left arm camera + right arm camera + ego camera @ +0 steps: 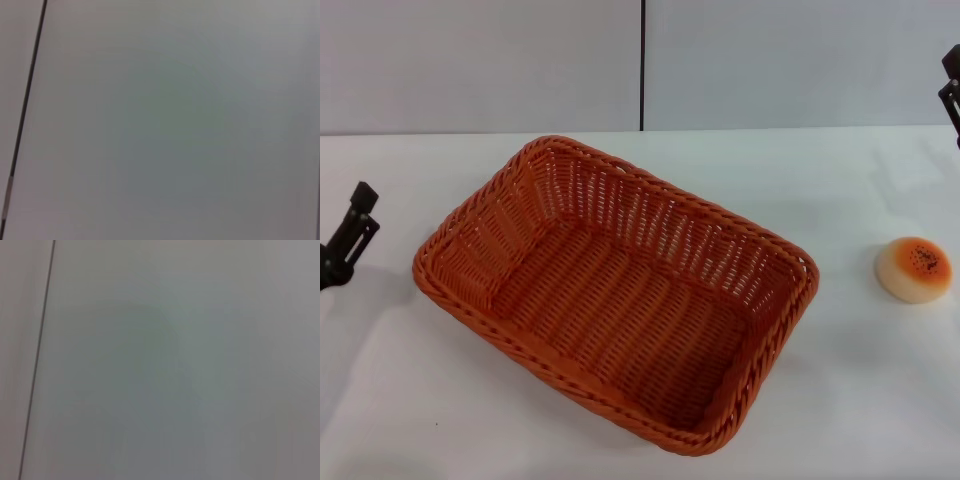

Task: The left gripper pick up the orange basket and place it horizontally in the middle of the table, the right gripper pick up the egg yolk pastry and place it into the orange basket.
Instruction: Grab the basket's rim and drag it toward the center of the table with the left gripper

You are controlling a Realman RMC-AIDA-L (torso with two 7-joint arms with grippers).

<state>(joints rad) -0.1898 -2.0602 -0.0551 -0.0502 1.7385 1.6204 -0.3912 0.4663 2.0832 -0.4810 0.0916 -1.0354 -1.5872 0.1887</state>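
A: Where is everything sitting right now?

B: The orange basket point(615, 295) is lying skewed on the table point(400, 400), its long side running diagonally, nothing inside it. The egg yolk pastry point(914, 269) is sitting well apart from it, off toward the robot's right, glazed top facing up.

A: And the arms?

B: The left gripper point(348, 248) is hanging at the left edge of the head view, near the basket's left corner but not touching it. I cannot tell whether it is released or clenched; it is holding nothing. The right gripper point(950, 92) is only peeking in at the far right edge, above and behind the pastry, and I cannot tell its state either. Both wrist views are showing nothing but blank wall and a dark seam.

A: So what is worrying you?

B: The braided rim is thick and the sides are sloping, so a narrow clamp biting one corner is likely risking a slip or a swinging basket. If it is swinging wide while turning, it could be reaching the pastry and knocking it along

A: And the pastry itself?

B: It is looking round and soft, so squeezing hard is risking a dent, and an off-centre pinch is risking it rolling off toward the table edge
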